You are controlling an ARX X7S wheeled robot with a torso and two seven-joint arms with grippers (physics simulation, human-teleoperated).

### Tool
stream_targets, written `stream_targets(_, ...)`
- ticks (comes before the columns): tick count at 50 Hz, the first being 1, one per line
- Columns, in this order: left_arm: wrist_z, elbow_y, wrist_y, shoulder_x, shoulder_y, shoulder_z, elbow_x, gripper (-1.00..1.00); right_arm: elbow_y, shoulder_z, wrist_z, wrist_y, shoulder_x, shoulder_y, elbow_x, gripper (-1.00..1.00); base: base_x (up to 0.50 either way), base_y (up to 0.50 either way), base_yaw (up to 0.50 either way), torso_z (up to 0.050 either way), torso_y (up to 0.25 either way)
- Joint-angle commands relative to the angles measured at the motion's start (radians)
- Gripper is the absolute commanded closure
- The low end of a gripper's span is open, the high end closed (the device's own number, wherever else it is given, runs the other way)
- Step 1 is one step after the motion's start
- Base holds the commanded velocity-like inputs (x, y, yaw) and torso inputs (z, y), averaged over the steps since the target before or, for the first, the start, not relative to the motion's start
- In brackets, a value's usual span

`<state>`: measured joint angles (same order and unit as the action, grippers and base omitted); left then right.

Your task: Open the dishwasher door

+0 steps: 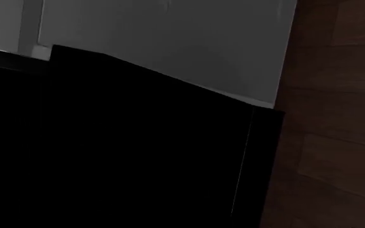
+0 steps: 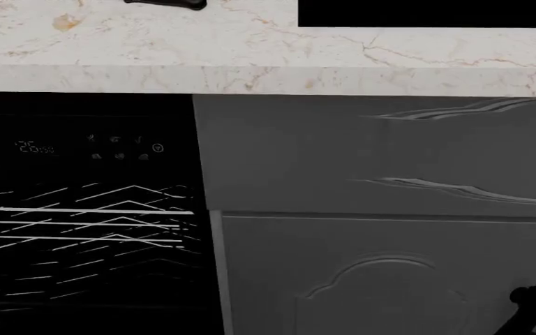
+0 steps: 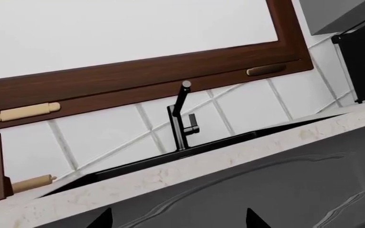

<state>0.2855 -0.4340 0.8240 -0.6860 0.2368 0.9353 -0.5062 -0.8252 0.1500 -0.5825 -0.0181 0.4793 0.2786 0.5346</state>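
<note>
The dishwasher door (image 2: pixel 82 209) is the glossy black panel at the left of the head view, under the marble counter. It stands closed, with pale icons and a readout along its top strip. In the left wrist view a black surface (image 1: pixel 119 152) fills most of the picture, and no fingers stand out against it. My right gripper (image 3: pixel 176 221) is open, with only its two dark fingertips (image 3: pixel 101 220) showing, set wide apart in front of the grey drawer front (image 3: pixel 284 185). A piece of my right arm (image 2: pixel 533 303) shows at the lower right of the head view.
A marble countertop (image 2: pixel 249 56) runs across the top, with a black sink (image 2: pixel 426 12) and a black faucet (image 3: pixel 182 118). Right of the dishwasher are a grey drawer front (image 2: pixel 380 153) and an arched cabinet door (image 2: pixel 380 279). A wooden floor (image 1: pixel 334 118) shows beside a grey panel (image 1: pixel 169 42).
</note>
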Motion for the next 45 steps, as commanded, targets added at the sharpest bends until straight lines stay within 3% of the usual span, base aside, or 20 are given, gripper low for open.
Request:
stream_targets(1, -0.021, 0.028, 0.026, -0.048, -0.052, -0.055, -0.031, 1.00, 0.010, 0.005, 0.005, -0.015, -0.001, 0.009, 0.001, -1.00, 0.00, 0.00, 0.01, 0.000, 0.000)
stream_targets(45, -0.024, -0.021, 0.040, -0.080, -0.243, -0.040, 0.046, 1.00, 0.022, -0.003, 0.004, -0.035, -0.001, 0.021, -0.004, -1.00, 0.00, 0.00, 0.01, 0.000, 0.000)
